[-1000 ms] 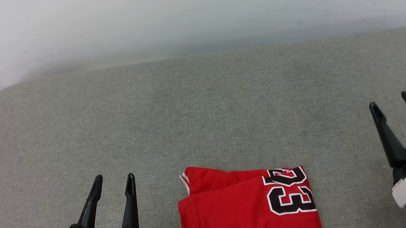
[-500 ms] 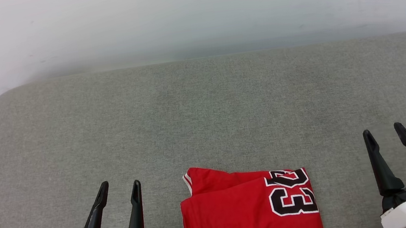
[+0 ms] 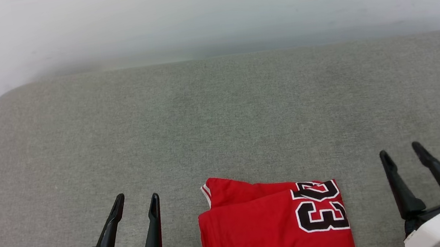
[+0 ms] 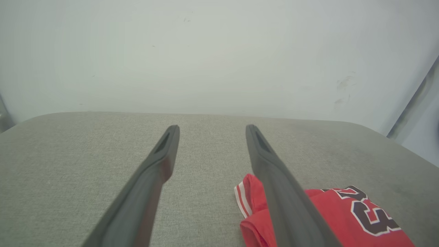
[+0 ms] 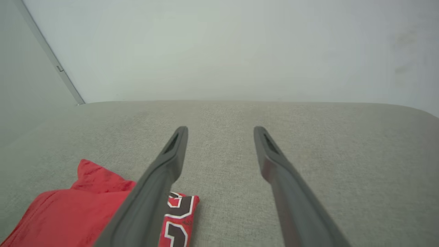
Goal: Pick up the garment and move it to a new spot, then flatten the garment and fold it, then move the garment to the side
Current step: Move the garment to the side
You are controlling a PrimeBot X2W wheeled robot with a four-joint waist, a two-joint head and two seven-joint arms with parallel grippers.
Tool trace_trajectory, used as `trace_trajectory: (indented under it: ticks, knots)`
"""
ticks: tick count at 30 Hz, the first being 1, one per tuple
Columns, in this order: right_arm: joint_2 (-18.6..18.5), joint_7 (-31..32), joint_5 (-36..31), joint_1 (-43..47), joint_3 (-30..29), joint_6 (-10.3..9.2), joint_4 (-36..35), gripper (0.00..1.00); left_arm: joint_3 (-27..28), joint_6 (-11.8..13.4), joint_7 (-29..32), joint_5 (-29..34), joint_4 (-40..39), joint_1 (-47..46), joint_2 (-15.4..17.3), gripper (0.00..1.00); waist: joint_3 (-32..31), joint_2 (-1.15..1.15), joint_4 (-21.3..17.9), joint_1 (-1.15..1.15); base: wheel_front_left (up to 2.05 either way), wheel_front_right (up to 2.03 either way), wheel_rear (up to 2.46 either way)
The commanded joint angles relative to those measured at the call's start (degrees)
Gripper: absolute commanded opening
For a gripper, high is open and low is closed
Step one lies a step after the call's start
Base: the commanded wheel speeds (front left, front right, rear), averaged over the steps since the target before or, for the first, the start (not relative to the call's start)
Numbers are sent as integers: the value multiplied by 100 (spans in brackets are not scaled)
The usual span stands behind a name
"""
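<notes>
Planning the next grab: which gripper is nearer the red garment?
Left, slightly. The left gripper hangs open just left of the garment; the right gripper is open to its right, across a wider gap.

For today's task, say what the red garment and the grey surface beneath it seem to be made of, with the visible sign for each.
The garment: soft, matte cloth, probably jersey; it folds in limp layers. The grey surface: matte woven upholstery, it seems; fine flecked weave, rounded padded-looking corners.
</notes>
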Motion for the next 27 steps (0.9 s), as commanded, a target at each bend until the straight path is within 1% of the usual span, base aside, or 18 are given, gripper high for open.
trace_trajectory:
  ticks: [1, 2, 3, 6, 10, 11, 12, 14, 16, 18, 20, 23, 27]
  knots:
    - [-123, 282, 30, 97, 89, -2, -13, 100, -47, -7, -12, 36, 22, -119, 36, 100, 81, 0, 56, 0, 0, 0, 0]
    - [-123, 282, 30, 97, 89, -2, -13, 100, -47, -7, -12, 36, 22, -119, 36, 100, 81, 0, 56, 0, 0, 0, 0]
    - [-240, 585, 26, 84, 157, -2, -63, 100, -66, -7, -12, 27, 48, -146, 29, 100, 130, 0, 102, 0, 0, 0, 0]
    - [-385, 1316, 208, 103, 262, -2, -139, 100, -75, -7, -12, 14, 86, -219, 13, 100, 207, 0, 173, 0, 0, 0, 0]
    - [-554, 2526, 553, 149, 406, -2, -331, 100, -110, -7, -12, 14, 139, -259, -25, 100, 307, 0, 277, 0, 0, 0, 0]
    - [-554, 2526, 553, 149, 406, -2, -331, 100, -110, -7, -12, 14, 139, -259, -25, 100, 307, 0, 277, 0, 0, 0, 0]
    - [-542, 2845, 641, 161, 388, -2, -379, 100, -115, -7, -12, 12, 150, -280, -31, 100, 330, 0, 299, 0, 0, 0, 0]
    - [-497, 3456, 812, 189, 419, -2, -496, 100, -145, -7, -12, 7, 167, -338, -56, 100, 378, 0, 355, 0, 0, 0, 0]
    - [-378, 4022, 921, 172, 366, -2, -574, 100, -175, -7, -12, 1, 190, -356, -69, 100, 423, 0, 416, 0, 0, 0, 0]
    - [-307, 4557, 838, 140, 328, -2, -606, 100, -207, -7, -12, -8, 209, -391, -80, 100, 465, 0, 479, 0, 0, 0, 0]
    - [-148, 5021, 792, 93, 300, -2, -574, 100, -246, -7, -12, -6, 223, -457, -85, 100, 510, 0, 549, 0, 0, 0, 0]
    - [41, 5450, 559, -71, 157, -2, -447, 100, -280, -7, -12, -15, 260, -481, -84, 100, 556, 0, 657, 0, 0, 0, 0]
    - [269, 5787, 274, -240, 97, -2, -83, 100, -312, -7, -12, -17, 291, -544, -93, 100, 592, 0, 774, 0, 0, 0, 0]
